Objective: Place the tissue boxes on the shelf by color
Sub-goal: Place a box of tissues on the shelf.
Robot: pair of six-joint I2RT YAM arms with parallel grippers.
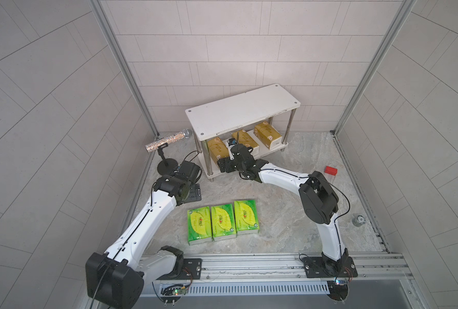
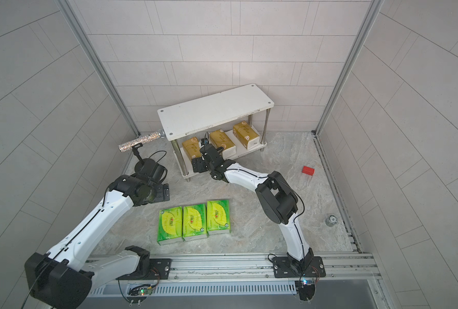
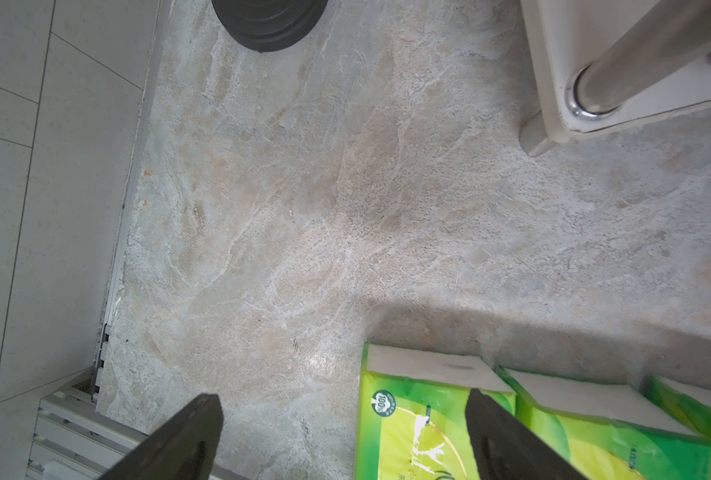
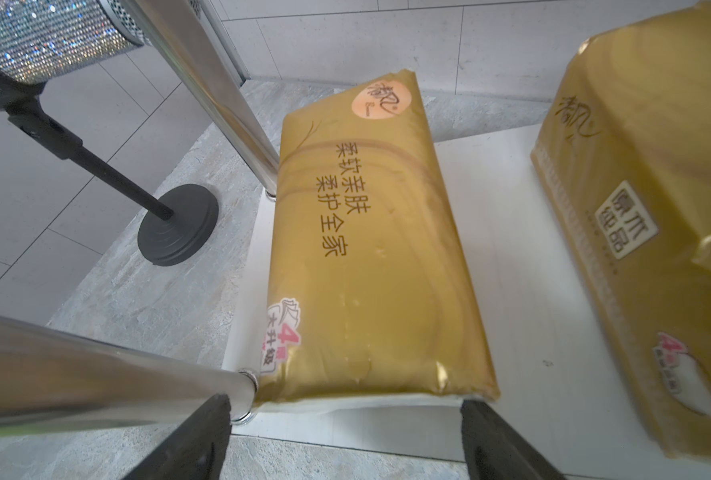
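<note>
Three green packs (image 1: 224,223) lie side by side near the bench's (image 1: 281,214) front edge, long axes front to back. The left claw (image 3: 344,399), jaws apart, hangs at the row's left end, nearer than the right claw (image 4: 345,405), spread empty before a gold pack (image 4: 370,257) on the shelf's (image 1: 241,109) lower board

Marbled floor (image 1: 276,214) under three green tissue boxes (image 1: 223,222) and shelf (image 1: 241,112) (three gold packs (image 1: 245,139) on its lower board (image 4: 503,249))
</note>
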